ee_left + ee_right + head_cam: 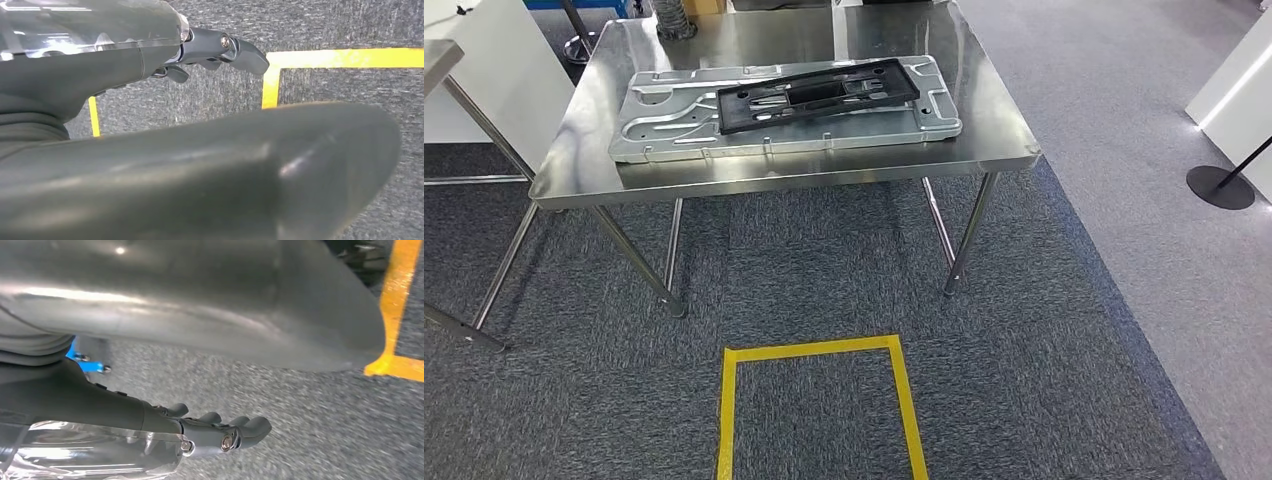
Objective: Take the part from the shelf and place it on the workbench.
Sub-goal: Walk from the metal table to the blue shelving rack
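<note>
A black flat frame part (pixel 819 94) lies on top of a silver pressed metal plate (pixel 784 112) on the steel workbench (pixel 784 175) ahead of me in the head view. My left hand (pixel 210 165) hangs above the grey carpet with its thick thumb apart from the dark fingers (pixel 240 52), and holds nothing. In the right wrist view my right hand (pixel 200 305) also hangs over the carpet, its fingers (pixel 235 432) stretched out away from the thumb, with nothing in it.
A yellow tape square (pixel 814 350) marks the carpet in front of the workbench; its lines also run under both hands (pixel 272 85) (pixel 400 305). Another steel table (pixel 444 60) stands at the left. A black stanchion base (pixel 1221 187) and a white panel (pixel 1239 90) are at the right.
</note>
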Controlling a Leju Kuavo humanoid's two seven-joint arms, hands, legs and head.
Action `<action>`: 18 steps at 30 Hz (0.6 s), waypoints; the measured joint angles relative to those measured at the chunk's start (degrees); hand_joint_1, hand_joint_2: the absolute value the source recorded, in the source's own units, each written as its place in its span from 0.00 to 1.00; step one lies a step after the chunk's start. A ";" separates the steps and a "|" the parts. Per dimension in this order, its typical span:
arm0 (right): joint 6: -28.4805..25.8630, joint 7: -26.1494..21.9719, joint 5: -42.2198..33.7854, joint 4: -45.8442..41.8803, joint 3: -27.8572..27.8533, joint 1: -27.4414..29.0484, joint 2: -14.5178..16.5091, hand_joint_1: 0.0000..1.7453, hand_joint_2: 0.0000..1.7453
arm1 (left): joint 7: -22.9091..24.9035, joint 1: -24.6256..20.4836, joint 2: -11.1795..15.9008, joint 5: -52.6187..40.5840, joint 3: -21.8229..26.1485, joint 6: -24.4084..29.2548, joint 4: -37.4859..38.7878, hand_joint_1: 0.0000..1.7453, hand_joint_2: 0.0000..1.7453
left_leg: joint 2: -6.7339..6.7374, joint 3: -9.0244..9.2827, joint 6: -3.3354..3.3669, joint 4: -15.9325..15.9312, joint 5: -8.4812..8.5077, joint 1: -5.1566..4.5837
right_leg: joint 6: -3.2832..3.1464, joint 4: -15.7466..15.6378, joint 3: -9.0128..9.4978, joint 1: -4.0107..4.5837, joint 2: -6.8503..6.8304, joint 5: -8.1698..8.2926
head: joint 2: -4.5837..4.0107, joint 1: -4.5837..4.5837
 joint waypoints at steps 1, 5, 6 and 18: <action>-0.03 0.05 0.04 0.01 0.07 -0.03 -0.02 0.00 0.00 | 0.08 0.02 -0.01 -0.02 0.00 -0.03 0.00 0.00 0.00 | 0.02 -0.18 -0.36 0.04 0.51 0.00 | -0.50 -0.75 0.04 0.11 -0.01 -0.15 | 0.00 -0.01; -0.03 0.08 0.05 0.19 0.17 -0.07 -0.11 0.00 0.00 | 0.25 0.37 0.01 -0.03 0.00 -0.07 0.00 0.00 0.00 | -0.40 -2.29 -1.73 4.03 -4.41 0.49 | -2.29 -0.83 -2.81 -0.10 -0.50 2.65 | 0.00 0.00; -0.04 0.08 0.05 0.19 0.19 -0.05 -0.17 0.00 0.00 | 0.27 0.44 0.01 -0.03 0.00 -0.07 0.00 0.00 0.00 | -0.48 -3.20 -2.01 7.41 -7.70 0.58 | -2.43 -0.80 -3.81 -0.05 -0.53 3.41 | 0.00 -0.01; 0.27 -2.84 -1.23 0.26 0.13 -0.12 -0.19 0.00 0.00 | 0.02 0.10 0.02 -0.29 0.00 0.54 0.02 0.00 0.00 | -0.33 12.43 0.77 -4.53 -8.60 0.13 | -0.08 0.40 -10.79 0.25 -0.56 9.51 | 0.00 -0.01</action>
